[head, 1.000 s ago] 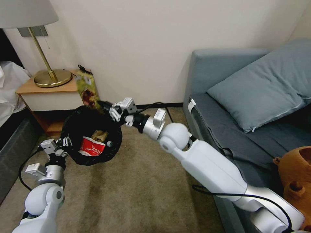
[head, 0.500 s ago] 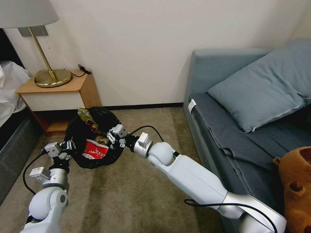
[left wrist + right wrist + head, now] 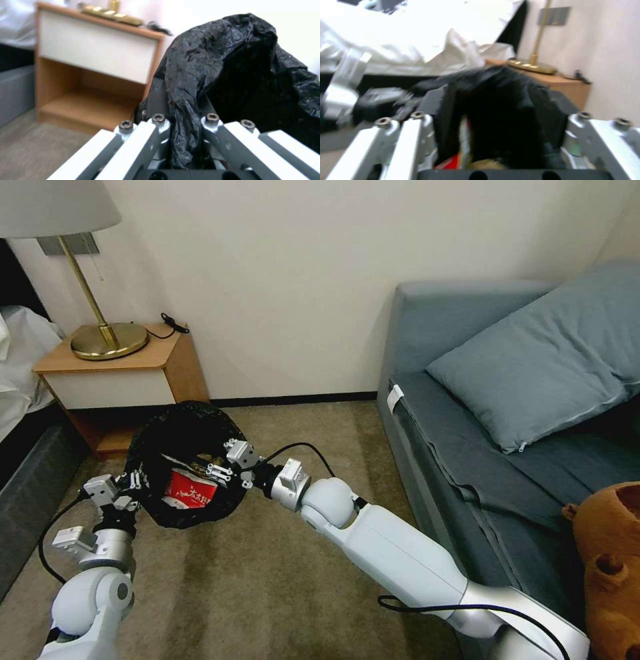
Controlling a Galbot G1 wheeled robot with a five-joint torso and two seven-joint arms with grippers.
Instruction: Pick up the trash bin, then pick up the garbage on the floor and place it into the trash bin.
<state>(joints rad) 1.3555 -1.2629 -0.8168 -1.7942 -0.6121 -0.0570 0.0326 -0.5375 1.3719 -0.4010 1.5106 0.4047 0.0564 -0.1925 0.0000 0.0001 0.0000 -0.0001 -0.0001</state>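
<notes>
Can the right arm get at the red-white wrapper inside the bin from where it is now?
Probably yes. The right gripper hangs open over the trash bin, just above the red-white wrapper, with nothing between them. The left gripper grips the bag's rim at the left side, out of the way.

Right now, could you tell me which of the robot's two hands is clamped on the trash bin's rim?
The left hand, shut on the black-lined rim of the trash bin; the right hand sits open over its mouth.

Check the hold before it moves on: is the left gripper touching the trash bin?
Touching. In the left wrist view the left gripper is shut on a fold of the trash bin's black liner, pinched between its fingers.
</notes>
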